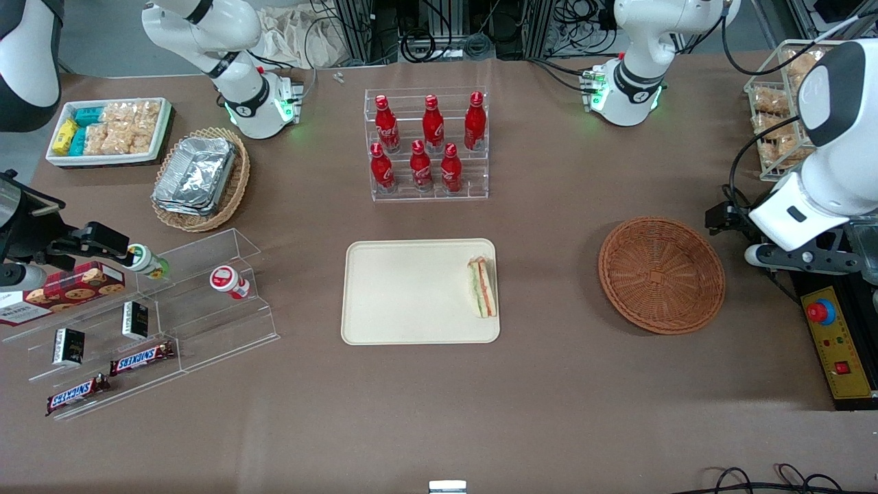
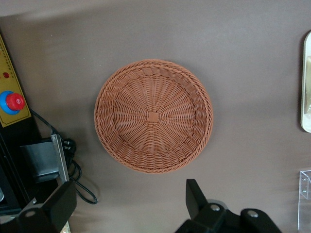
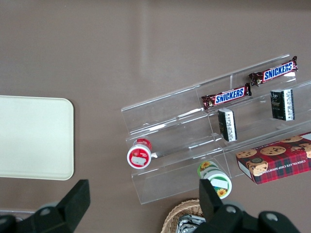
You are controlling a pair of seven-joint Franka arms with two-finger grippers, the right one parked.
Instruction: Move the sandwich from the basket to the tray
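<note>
Brown surface (image 1: 549,384) wide and bare around the middle. Cream tray (image 1: 405,291) at centre, well apart from the empty basket (image 2: 153,116) toward the working arm's end. Sandwich (image 1: 482,287) already on the tray, hard against the rim nearest the basket. Probably light, soft, easily crushed; best held gently across the bread faces. Pincer (image 2: 126,206) above the surface beside the basket, spread wide, holding nothing.

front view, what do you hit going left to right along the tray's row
snickers bars → red-capped bottle → tray → sandwich → basket → open pincer, above the table next to the basket → emergency stop box
</note>
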